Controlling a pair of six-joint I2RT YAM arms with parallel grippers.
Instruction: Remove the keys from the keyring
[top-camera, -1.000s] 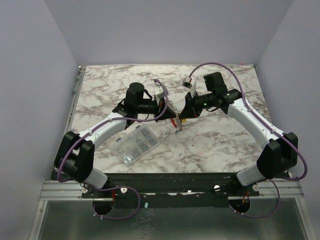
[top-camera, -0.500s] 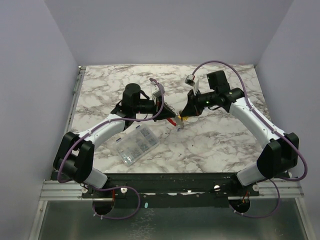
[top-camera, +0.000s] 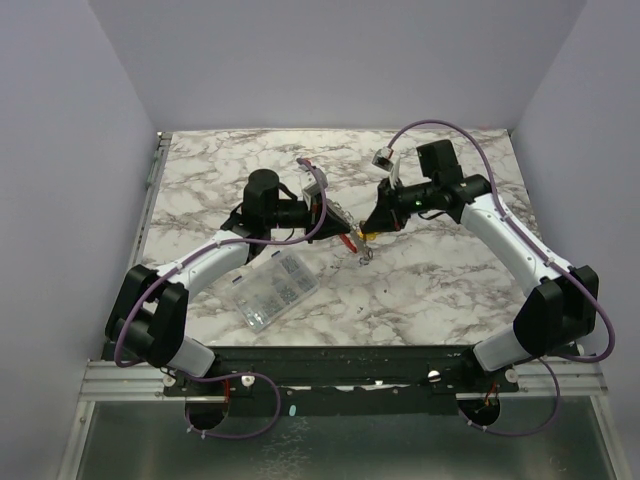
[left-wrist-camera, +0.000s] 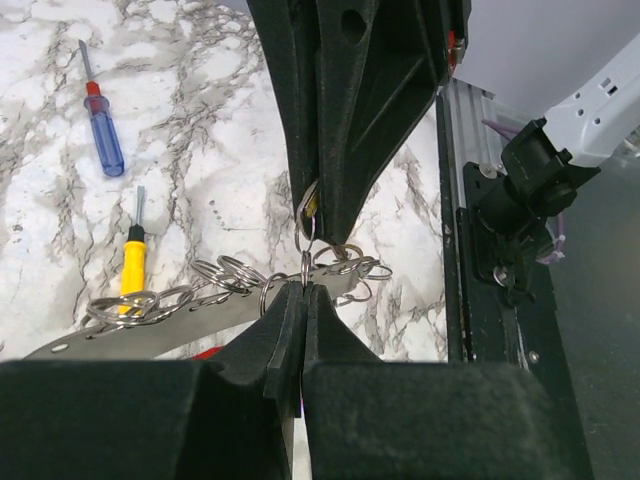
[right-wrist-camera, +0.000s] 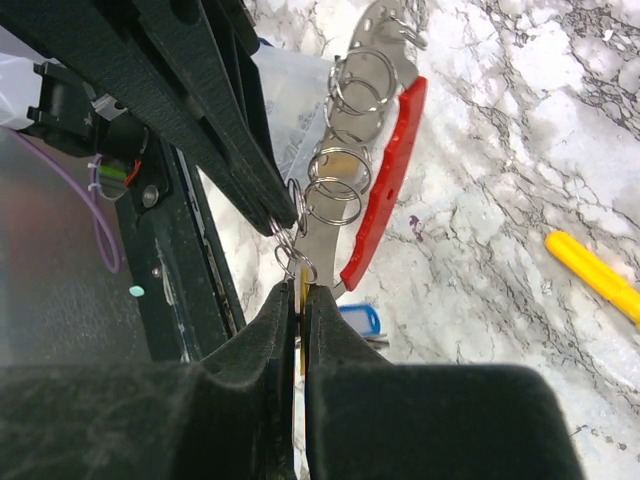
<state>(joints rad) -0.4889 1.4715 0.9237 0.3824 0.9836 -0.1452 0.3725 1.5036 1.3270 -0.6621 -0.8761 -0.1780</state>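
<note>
The keyring (left-wrist-camera: 190, 322) is a grey metal plate strung with several split rings and backed by a red band (right-wrist-camera: 387, 195). It hangs in the air between the two arms, above the table's middle (top-camera: 353, 243). My left gripper (left-wrist-camera: 303, 288) is shut on one of its split rings. Opposite it, my right gripper (right-wrist-camera: 301, 290) is shut on a key with a yellow tag (left-wrist-camera: 312, 205), which is still linked to the rings by small loops. A blue-tagged key (right-wrist-camera: 358, 320) hangs from the keyring. The two grippers' fingertips nearly touch.
A clear compartment box (top-camera: 275, 288) of small parts sits at the front left of the marble table (top-camera: 440, 280). A blue-and-red screwdriver (left-wrist-camera: 103, 140) and a yellow-handled screwdriver (left-wrist-camera: 132, 265) lie beneath the arms. The table's black front rail (left-wrist-camera: 500, 250) is close by.
Both grippers have risen slightly, and the keyring between them has tilted a little. Both grips have held.
</note>
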